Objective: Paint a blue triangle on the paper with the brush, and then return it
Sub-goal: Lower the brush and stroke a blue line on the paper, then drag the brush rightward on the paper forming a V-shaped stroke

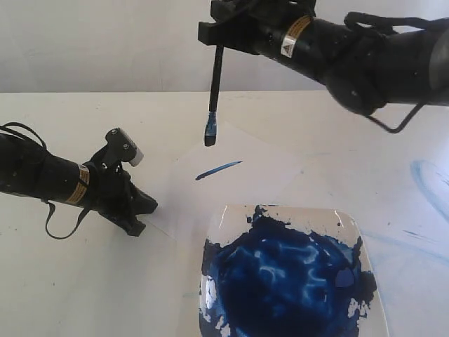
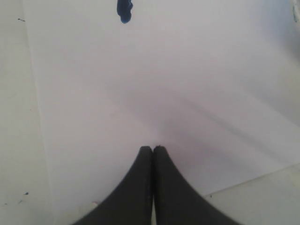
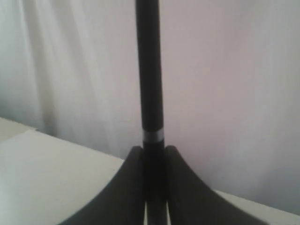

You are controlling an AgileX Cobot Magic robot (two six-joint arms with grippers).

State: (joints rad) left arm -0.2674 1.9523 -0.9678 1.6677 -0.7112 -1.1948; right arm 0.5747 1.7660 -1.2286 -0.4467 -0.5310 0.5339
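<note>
Paint dish [image 1: 351,232] lay nearest; my right tool [image 1: 219,38] clamped the brush [image 1: 214,88] upright, tip above the paper [image 1: 231,189] beyond its lone stroke [image 1: 219,170].

**Table and what lies on it**

Cream table [image 1: 84,281], faint blue smears at the right edge. On it: white paper [image 1: 231,186] bearing one short blue stroke [image 1: 218,170]; square dish [image 1: 354,232] of dark blue paint, overlapping the paper's near corner.
</note>
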